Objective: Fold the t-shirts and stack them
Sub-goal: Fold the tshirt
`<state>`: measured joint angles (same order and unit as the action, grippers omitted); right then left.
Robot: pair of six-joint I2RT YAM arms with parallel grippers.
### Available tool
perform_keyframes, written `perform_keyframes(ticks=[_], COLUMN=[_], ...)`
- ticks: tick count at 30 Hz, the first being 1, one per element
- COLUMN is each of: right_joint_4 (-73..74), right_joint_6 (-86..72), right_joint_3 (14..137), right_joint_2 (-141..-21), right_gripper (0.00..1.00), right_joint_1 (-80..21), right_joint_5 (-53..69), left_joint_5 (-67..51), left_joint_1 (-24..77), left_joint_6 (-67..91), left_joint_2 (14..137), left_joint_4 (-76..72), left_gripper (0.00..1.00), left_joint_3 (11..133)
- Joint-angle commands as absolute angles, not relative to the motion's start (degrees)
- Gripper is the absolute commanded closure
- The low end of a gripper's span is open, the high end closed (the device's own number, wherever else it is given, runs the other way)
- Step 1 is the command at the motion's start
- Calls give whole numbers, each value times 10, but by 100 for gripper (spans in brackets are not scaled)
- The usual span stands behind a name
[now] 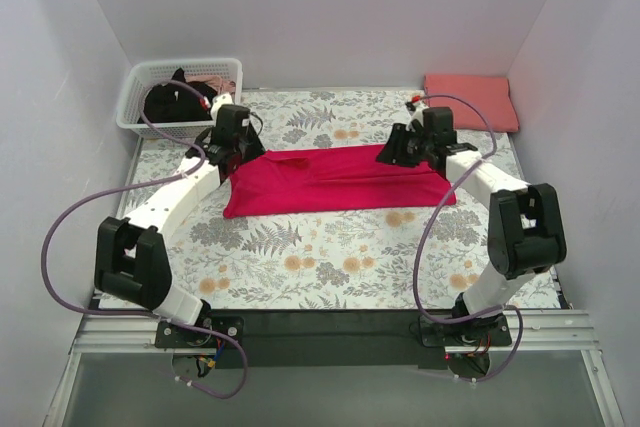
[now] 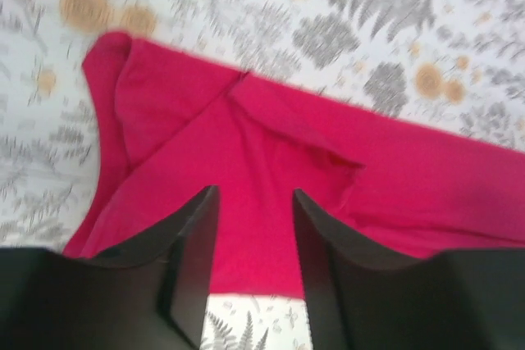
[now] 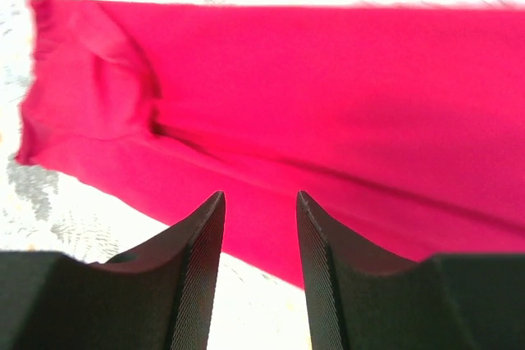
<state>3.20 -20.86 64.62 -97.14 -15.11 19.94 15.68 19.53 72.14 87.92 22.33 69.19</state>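
Crimson t-shirt (image 1: pixel 335 182): lies flat as a long band across the middle of the floral cloth (image 1: pixel 330 267) that covers the surface, with a sleeve tucked in at its left end.
Left claw (image 2: pixel 254 194): spread and holding nothing, poised over the band's left end.
Right claw (image 3: pixel 260 196): also spread and empty, above the far edge, right of the middle.
Other shirts: the salmon-pink t-shirt (image 1: pixel 470 99) sits folded at the far right corner. The black t-shirt (image 1: pixel 170 102) is bunched in the basket (image 1: pixel 185 69) at far left.
Step in hand: we judge the lengthwise fold is done and the near edge is taken next (one claw at each end).
Doing it well: we would pinch every layer at a corner, not just the top sheet, so the tucked sleeve travels with the rest.
Lift: we would raise it only enough to clear the cloth, keeping the band taut.
Landing: we would line edge up with edge before letting go.
Risk: a shallow pinch could peel the layers apart, and the floral cloth might get caught underneath.
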Motion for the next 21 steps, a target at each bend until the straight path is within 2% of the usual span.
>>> perform_keyframes(ticks=[1, 2, 7, 13, 21], right_joint_4=[47, 47, 44, 33, 18], right_joint_6=[-185, -184, -186, -199, -253], right_joint_3=[572, 562, 513, 494, 404], right_joint_2=[-937, -933, -912, -948, -978], right_gripper=[55, 56, 58, 59, 60], right_joint_1=[-112, -91, -30, 52, 132], right_joint_5=[185, 185, 171, 174, 187], left_joint_5=[146, 154, 169, 175, 180], left_joint_1=[192, 191, 164, 147, 131], left_joint_6=[765, 767, 760, 769, 792], left_joint_2=[870, 870, 881, 924, 964], left_joint_4=[280, 289, 287, 301, 349], left_gripper=[65, 71, 79, 81, 82], left_joint_3=[624, 605, 565, 554, 512])
